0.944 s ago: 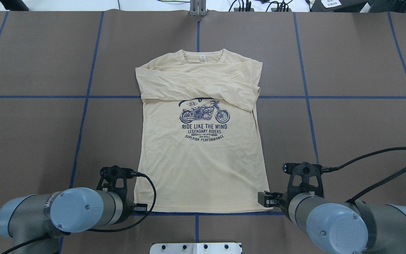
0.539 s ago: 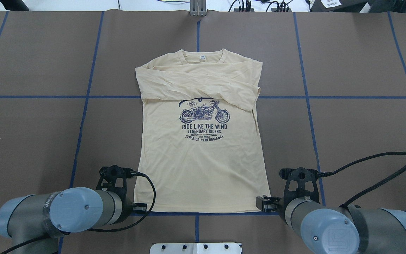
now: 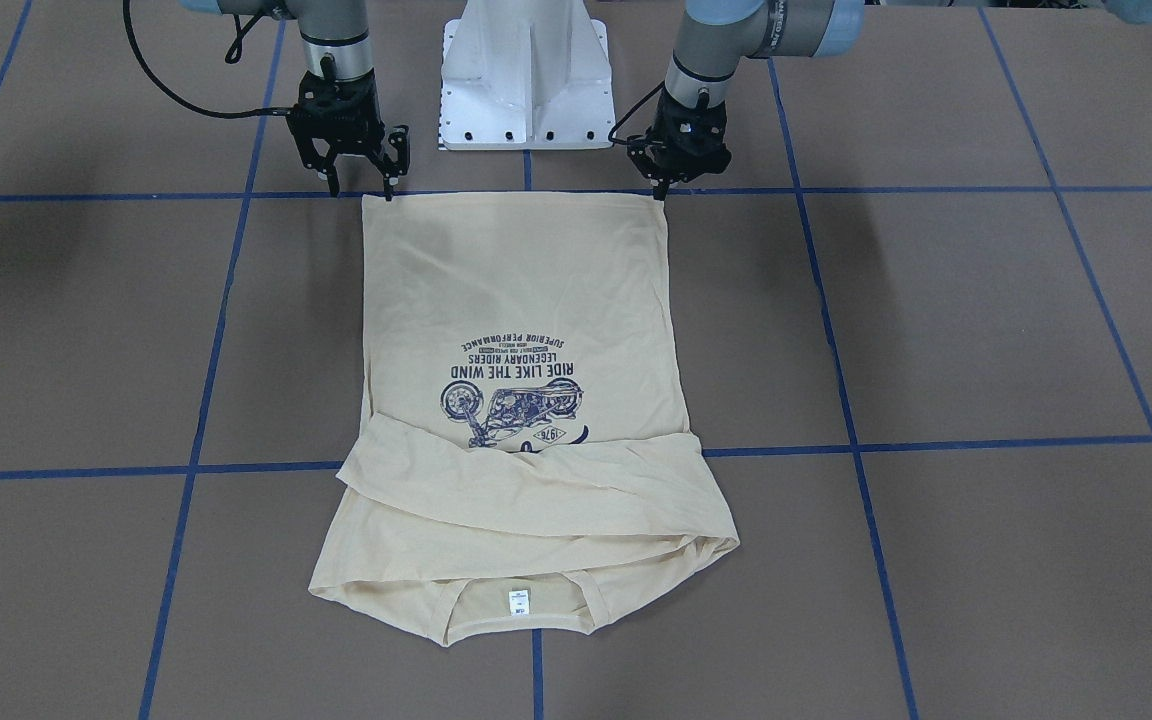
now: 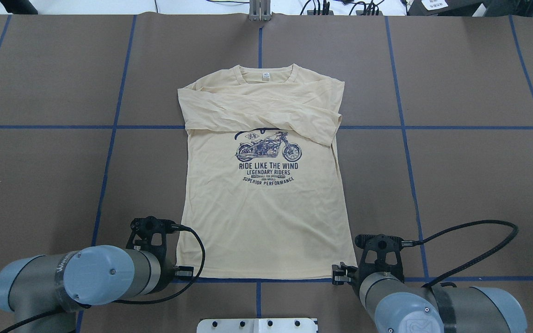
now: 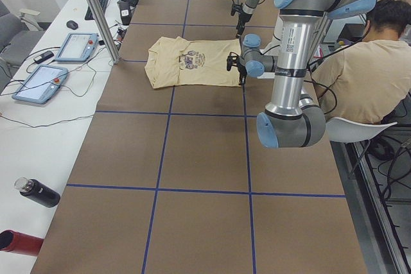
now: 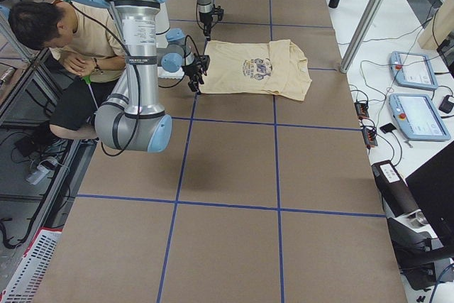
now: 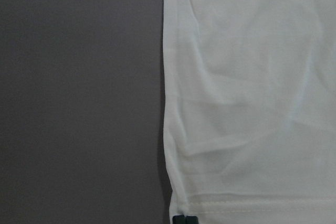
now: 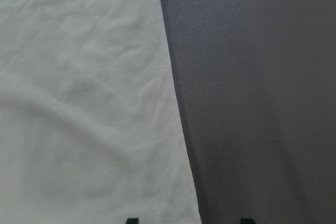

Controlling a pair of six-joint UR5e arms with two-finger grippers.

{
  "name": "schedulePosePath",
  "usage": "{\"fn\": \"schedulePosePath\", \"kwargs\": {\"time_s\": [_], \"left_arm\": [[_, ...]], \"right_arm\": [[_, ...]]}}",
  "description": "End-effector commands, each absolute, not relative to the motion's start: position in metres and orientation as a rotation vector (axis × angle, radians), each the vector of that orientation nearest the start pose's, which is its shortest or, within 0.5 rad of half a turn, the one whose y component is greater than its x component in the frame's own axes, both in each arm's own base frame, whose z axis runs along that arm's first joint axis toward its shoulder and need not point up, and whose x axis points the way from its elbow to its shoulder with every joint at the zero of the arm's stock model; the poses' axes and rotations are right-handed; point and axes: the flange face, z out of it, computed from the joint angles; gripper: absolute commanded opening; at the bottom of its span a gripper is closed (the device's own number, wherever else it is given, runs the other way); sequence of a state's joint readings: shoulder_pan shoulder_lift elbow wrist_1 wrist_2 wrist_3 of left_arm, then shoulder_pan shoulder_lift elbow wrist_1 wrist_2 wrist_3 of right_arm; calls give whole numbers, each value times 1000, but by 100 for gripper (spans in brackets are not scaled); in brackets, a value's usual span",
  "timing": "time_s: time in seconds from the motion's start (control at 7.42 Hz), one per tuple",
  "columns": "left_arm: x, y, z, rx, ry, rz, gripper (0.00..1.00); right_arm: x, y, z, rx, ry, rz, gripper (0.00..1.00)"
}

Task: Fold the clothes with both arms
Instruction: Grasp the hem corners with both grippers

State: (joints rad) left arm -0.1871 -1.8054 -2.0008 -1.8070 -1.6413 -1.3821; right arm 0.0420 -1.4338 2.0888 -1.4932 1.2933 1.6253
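The cream-yellow T-shirt [image 3: 526, 300] [image 4: 266, 212] lies flat and print-up on the brown table, its sleeves folded across the chest and its collar at the far side. My left gripper [image 3: 660, 190] [image 7: 181, 220] is shut on the hem corner nearest the robot on my left side. At the other hem corner my right gripper [image 3: 361, 188] [image 8: 189, 221] is open. Its two fingertips [image 8: 132, 220] stand either side of the shirt's side edge, low over the table. In the overhead view the arms cover most of both grippers.
The white pedestal base [image 3: 526, 80] stands just behind the hem. Blue tape lines [image 4: 109, 138] grid the table. A seated person [image 5: 359, 75] is beside the robot. Teach pendants [image 5: 77, 46] and bottles [image 5: 38, 192] lie on the white side bench.
My right arm has drawn back toward the robot and a little inward, bringing its gripper to the hem corner. The left arm and the shirt have not moved.
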Motion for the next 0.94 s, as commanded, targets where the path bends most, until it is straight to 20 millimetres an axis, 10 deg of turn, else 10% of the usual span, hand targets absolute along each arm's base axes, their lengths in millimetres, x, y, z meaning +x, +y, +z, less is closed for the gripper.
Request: {"fn": "schedulePosePath", "kwargs": {"time_s": [0.0,0.4,0.81], "left_arm": [[514,-226,318,104,897,33,0],[513,-226,319,106,895,32,0],[513,-226,319,106,894,32,0]], "right_arm": [[-509,-175,356,274,-759,196,52],[-507,-176,358,275,-754,197,39],[-506,-178,352,277,-763,201,0]]}}
